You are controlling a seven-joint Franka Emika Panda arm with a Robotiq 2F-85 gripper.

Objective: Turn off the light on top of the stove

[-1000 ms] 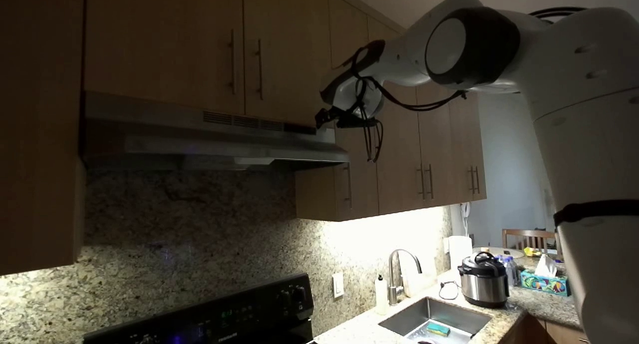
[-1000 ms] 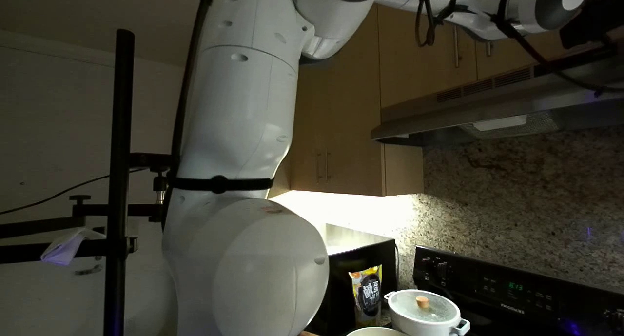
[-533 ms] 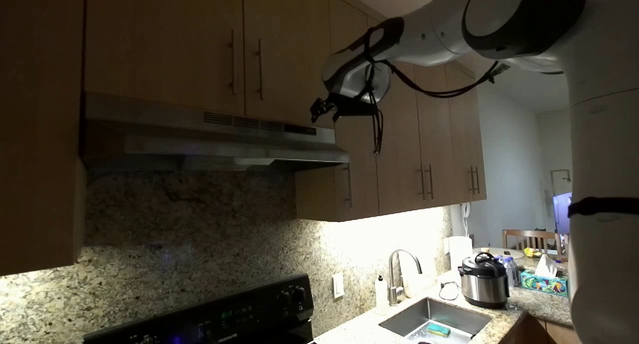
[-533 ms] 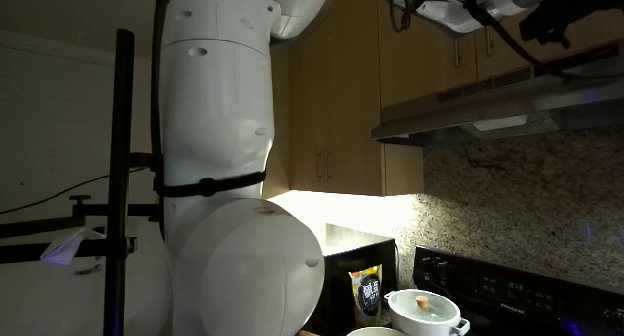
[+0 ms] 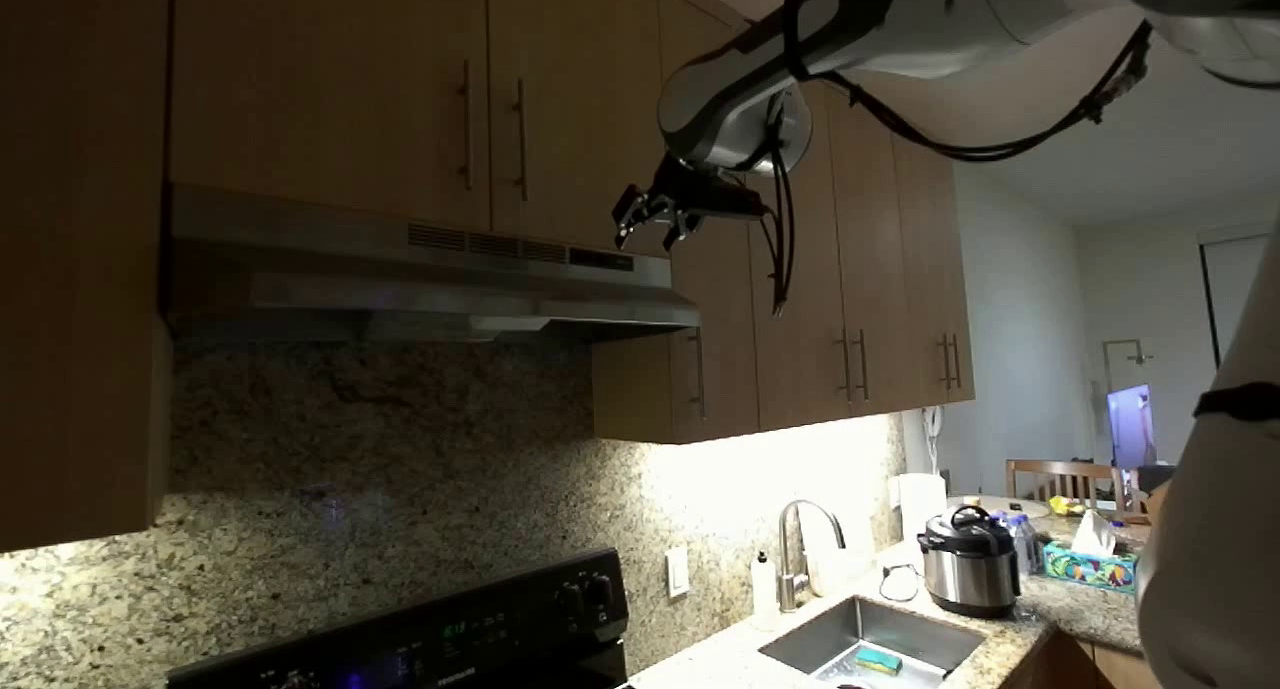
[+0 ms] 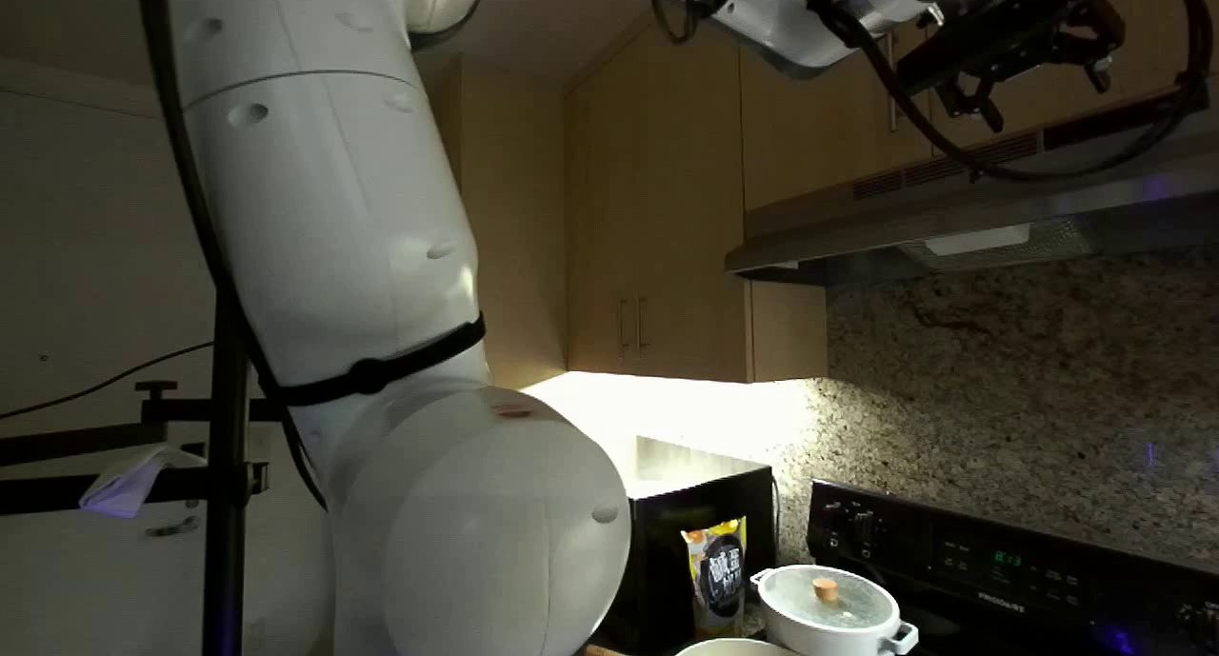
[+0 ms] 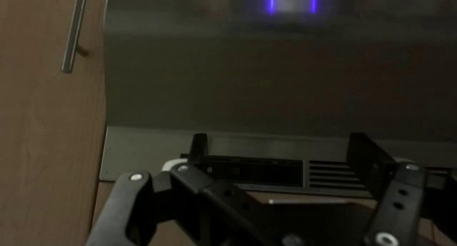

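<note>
"Where is the light (image 6: 978, 240) sitting?"

"It's showing as a pale panel on the underside of the metal range hood (image 5: 430, 287), above the stove (image 5: 430, 649)."

"And the gripper (image 7: 280, 147)?"

"It's hanging near the hood, and its two fingers (image 7: 367, 160) are standing wide apart. In the wrist view, most of the hood's dark strip (image 7: 257, 172) is showing between them."

"What's the room looking like?"

"Wooden cabinets (image 5: 330, 89) are lining the dim upper wall. The speckled backsplash (image 5: 400, 459) is lying in shade behind the stove, glowing near the steel sink (image 5: 910, 629), where a sponge (image 5: 878, 659) is resting. A black-lidded cooker (image 5: 970, 564) is standing on the counter (image 5: 725, 659) beside the sink. A white pot (image 6: 829, 627) is standing before the stove's back panel (image 6: 1019, 580)."
</note>
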